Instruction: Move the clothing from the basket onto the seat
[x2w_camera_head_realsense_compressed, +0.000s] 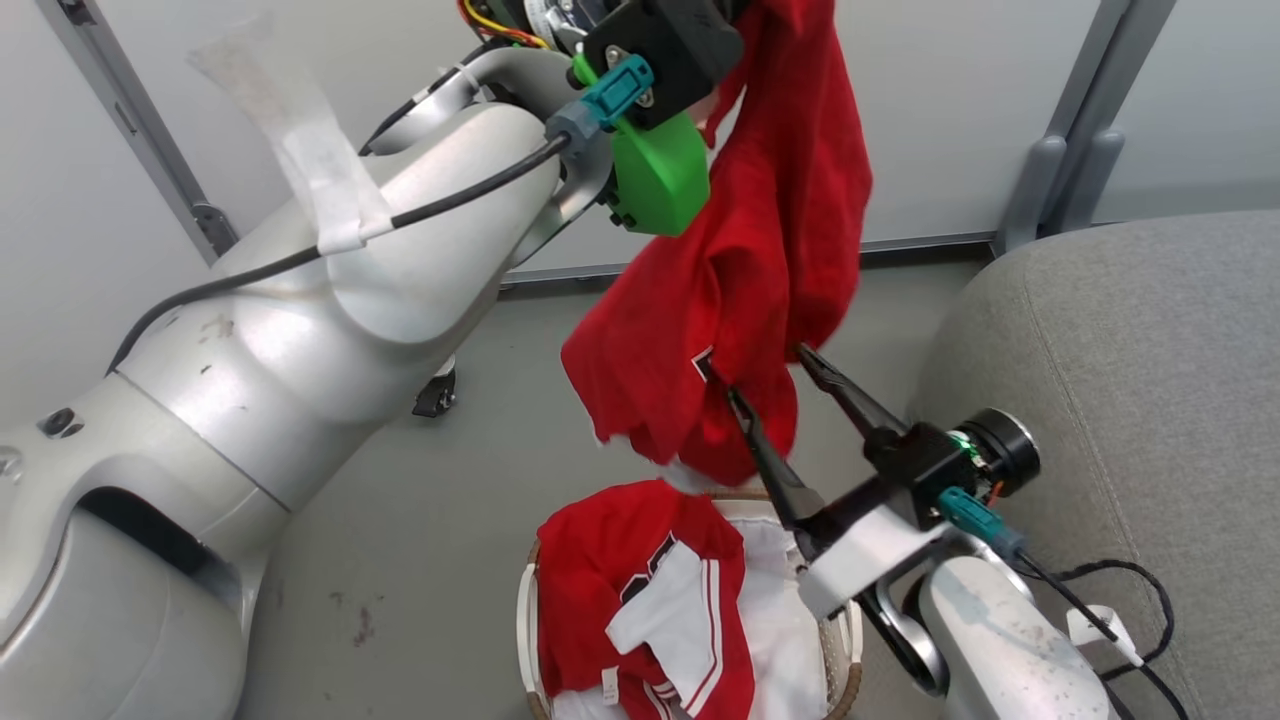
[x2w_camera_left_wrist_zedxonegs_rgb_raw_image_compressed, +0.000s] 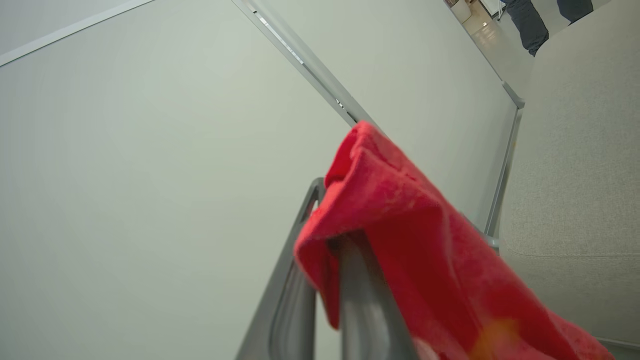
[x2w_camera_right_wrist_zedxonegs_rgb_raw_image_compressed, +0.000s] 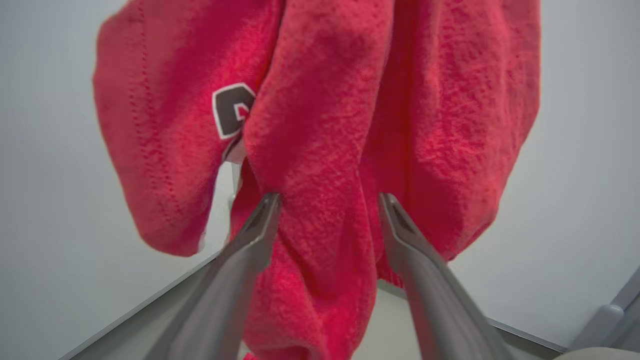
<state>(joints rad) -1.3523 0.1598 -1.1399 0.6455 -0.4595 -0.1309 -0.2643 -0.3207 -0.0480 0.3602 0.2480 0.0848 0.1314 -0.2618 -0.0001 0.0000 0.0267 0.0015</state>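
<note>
My left gripper (x2w_camera_left_wrist_zedxonegs_rgb_raw_image_compressed: 330, 225) pinches the red garment (x2w_camera_head_realsense_compressed: 770, 230), which hangs vertically above the basket (x2w_camera_head_realsense_compressed: 528, 620); my right gripper (x2w_camera_head_realsense_compressed: 768, 372), spread, straddles its lower fold, with the seat (x2w_camera_head_realsense_compressed: 1130, 380) to the right.

The grey floor (x2w_camera_head_realsense_compressed: 400, 520) has the basket (x2w_camera_head_realsense_compressed: 524, 625) sitting right on it (brown woven rim, some dark scuffs nearby), with the big grey seat (x2w_camera_head_realsense_compressed: 1150, 350) just beside the basket's right.
</note>
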